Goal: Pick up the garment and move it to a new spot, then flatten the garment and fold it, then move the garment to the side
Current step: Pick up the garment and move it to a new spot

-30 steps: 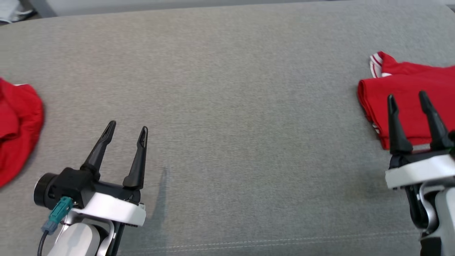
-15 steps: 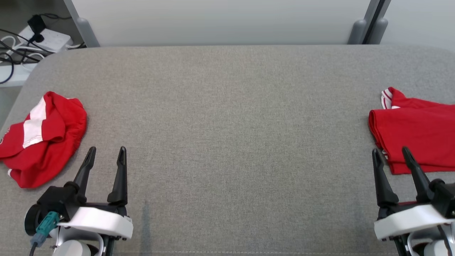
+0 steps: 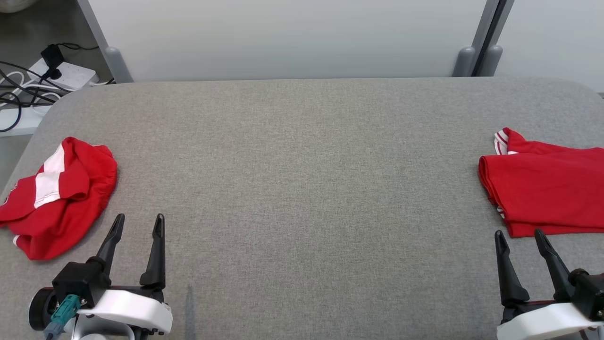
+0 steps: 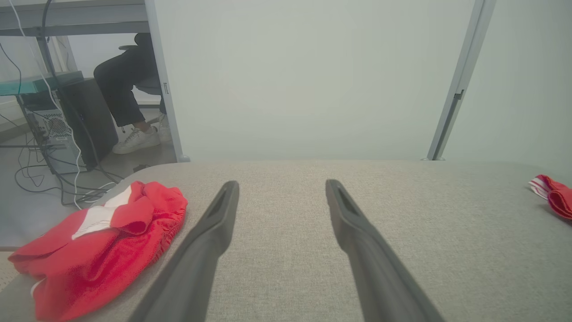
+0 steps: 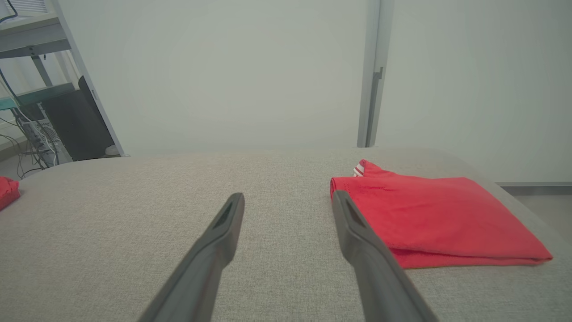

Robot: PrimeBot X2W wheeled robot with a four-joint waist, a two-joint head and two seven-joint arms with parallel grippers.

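Both pieces are bright red: the crumpled garment has a white panel, the folded garment white-striped trim. The bench is heathered grey, the fingers plain black.

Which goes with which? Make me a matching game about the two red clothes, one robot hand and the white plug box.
Things:
1. crumpled red garment
2. folded red garment
3. left gripper
4. white power strip

States or places:
A. open, holding nothing
B. down on the floor
C. bunched up on the left side of the grey table
D. neat and flat on the table's right side

Pairs: 1-C, 2-D, 3-A, 4-B
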